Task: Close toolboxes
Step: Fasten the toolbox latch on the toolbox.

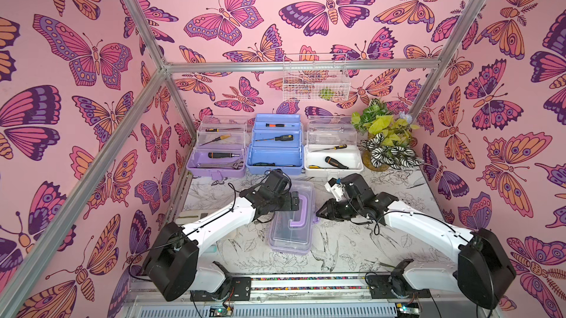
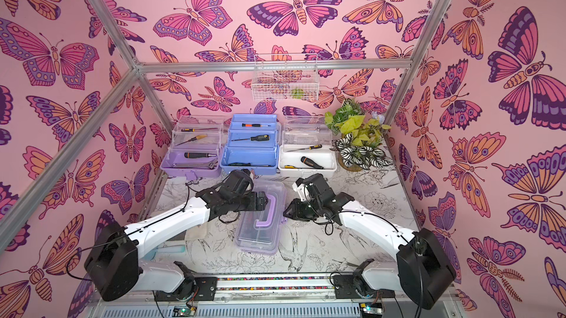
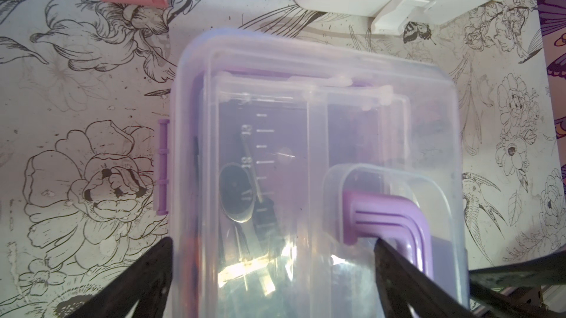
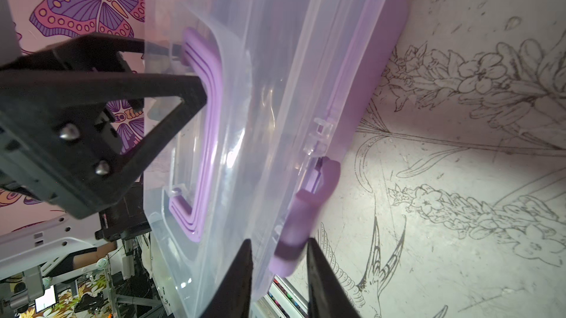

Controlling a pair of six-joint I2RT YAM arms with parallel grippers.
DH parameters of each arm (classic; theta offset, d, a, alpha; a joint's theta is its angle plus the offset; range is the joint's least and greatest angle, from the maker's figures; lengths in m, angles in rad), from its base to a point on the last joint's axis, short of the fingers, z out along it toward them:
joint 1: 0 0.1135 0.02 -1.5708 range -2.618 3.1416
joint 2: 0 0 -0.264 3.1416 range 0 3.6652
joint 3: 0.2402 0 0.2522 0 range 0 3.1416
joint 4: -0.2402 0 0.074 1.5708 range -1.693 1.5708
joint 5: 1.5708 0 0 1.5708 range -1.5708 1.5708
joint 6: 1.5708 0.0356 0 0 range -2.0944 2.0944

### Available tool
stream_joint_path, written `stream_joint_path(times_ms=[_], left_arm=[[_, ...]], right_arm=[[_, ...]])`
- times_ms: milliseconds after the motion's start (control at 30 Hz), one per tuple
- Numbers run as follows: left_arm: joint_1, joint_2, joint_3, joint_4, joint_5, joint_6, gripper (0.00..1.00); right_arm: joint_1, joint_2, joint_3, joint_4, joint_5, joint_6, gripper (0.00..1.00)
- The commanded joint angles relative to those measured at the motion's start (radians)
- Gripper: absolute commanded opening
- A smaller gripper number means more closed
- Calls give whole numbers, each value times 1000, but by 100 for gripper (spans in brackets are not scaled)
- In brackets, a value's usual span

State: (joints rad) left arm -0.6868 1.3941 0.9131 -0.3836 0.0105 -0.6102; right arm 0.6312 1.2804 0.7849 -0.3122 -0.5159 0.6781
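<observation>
I have the left gripper [image 3: 272, 243] spread wide over the near lilac toolbox [image 1: 291, 233]. One finger sits just outside the wall carrying the hinge [image 3: 162, 166], the other rests on the clear lid [image 3: 306, 117] beside the ribbed lilac handle [image 3: 382, 218]. I judge this pins the box while its far side gets fastened. The right gripper [image 4: 278, 241] has its jaws narrowed with the rounded lilac latch [image 4: 306, 203] between them; whether they pinch it I cannot tell. The lid is glossy see-through plastic with soft corners, and a metal tool [image 3: 237, 194] shows dimly beneath. Well beyond both jaws, the second lilac toolbox [image 1: 217, 166], the blue toolbox [image 1: 275, 160] and the white toolbox [image 1: 333, 163] stand open, trays stepped back
</observation>
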Motion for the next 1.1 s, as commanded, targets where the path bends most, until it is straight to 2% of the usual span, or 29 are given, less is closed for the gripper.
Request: stream_joint_path(times_ms=[0,133,300,1067], left_arm=[[-8,45,-33,-121,-1,24,99],[-9,46,-35,-121,-1,24,99],[-11,42,-36,-121,-3,21,99],[-16,25,-52,-110,-1,2,99]], right_arm=[[7,-9,22,-28,14,-23,31],[8,5,21,-14,9,-26,23],[8,16,30,1,8,-26,18],[53,146,52,54,41,-12,19]])
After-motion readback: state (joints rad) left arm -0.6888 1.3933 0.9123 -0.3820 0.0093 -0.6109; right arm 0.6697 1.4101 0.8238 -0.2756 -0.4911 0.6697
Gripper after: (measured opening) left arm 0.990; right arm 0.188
